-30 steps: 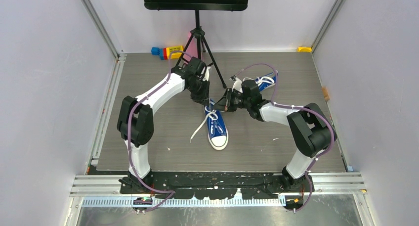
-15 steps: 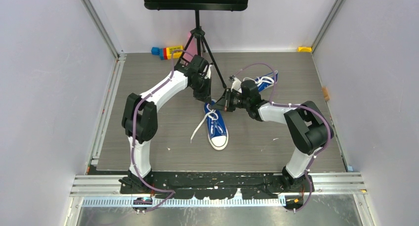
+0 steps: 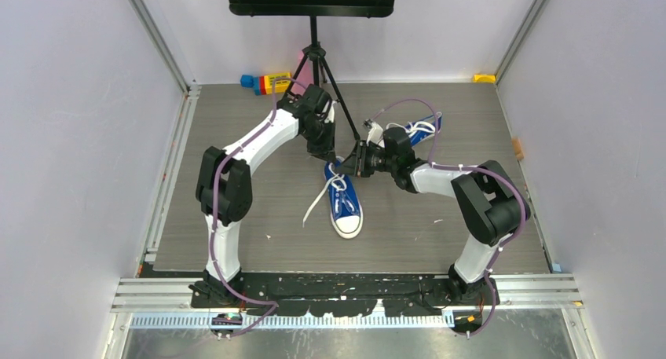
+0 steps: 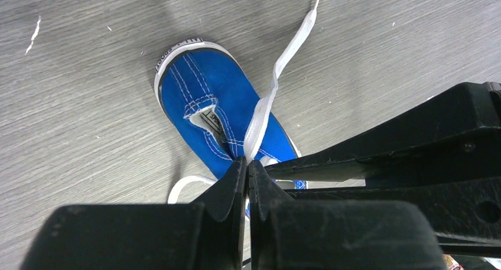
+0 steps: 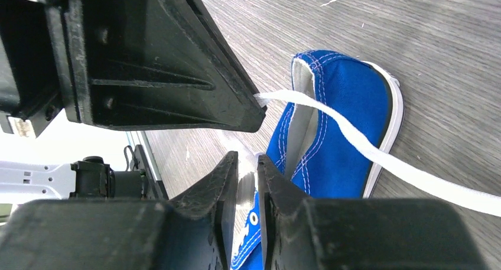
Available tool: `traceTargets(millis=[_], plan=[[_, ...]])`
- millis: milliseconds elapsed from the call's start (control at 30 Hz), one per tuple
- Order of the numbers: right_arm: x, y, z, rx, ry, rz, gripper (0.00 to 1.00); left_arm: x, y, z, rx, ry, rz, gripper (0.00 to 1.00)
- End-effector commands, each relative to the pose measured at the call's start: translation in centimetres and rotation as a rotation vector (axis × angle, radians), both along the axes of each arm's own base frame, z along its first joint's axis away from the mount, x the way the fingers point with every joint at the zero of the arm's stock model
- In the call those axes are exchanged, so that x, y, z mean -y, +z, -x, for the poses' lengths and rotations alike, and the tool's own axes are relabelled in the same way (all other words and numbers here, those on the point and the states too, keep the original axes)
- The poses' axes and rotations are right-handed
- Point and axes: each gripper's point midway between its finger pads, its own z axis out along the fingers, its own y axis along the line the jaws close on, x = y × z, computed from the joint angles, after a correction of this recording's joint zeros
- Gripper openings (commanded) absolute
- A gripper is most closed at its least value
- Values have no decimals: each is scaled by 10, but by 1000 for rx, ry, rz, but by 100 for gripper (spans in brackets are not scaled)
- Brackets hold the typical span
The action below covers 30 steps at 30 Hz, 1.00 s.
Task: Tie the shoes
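Your left pincer (image 4: 248, 165) is clamped tight on a flat white lace (image 4: 277, 69). The lace runs from its tips past the shoe's heel and out over the bench. Your right pincer (image 5: 248, 163) stands only a slit apart, just beside the left one's tips, and you cannot tell whether anything lies in that slit. Both hang over the heel end of the near blue canvas sneaker (image 3: 346, 208). It lies on the grey wood-grain bench (image 3: 236, 139) between your two arms, its white toe cap toward the bases. The second blue canvas sneaker (image 3: 422, 128) lies farther back on the right, behind the right arm's wrist and apart from the first.
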Motion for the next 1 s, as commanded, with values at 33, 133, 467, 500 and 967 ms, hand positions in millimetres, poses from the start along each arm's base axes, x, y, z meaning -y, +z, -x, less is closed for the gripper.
traceTargets(millis=[33,133,467,500,967], plan=[[-6,5,1,89,41,-13,28,3,8,-2,-12,-6,21,4],[-8,3,3,89,53,-9,30,4,8,-2,-13,-7,26,4],[-12,-6,6,98,75,34,35,5,10,-4,-18,-8,28,4],[-12,-7,6,99,76,38,36,6,10,-4,-18,-8,29,4],[-12,-1,0,87,43,42,6,0,9,-2,-19,-6,15,6]])
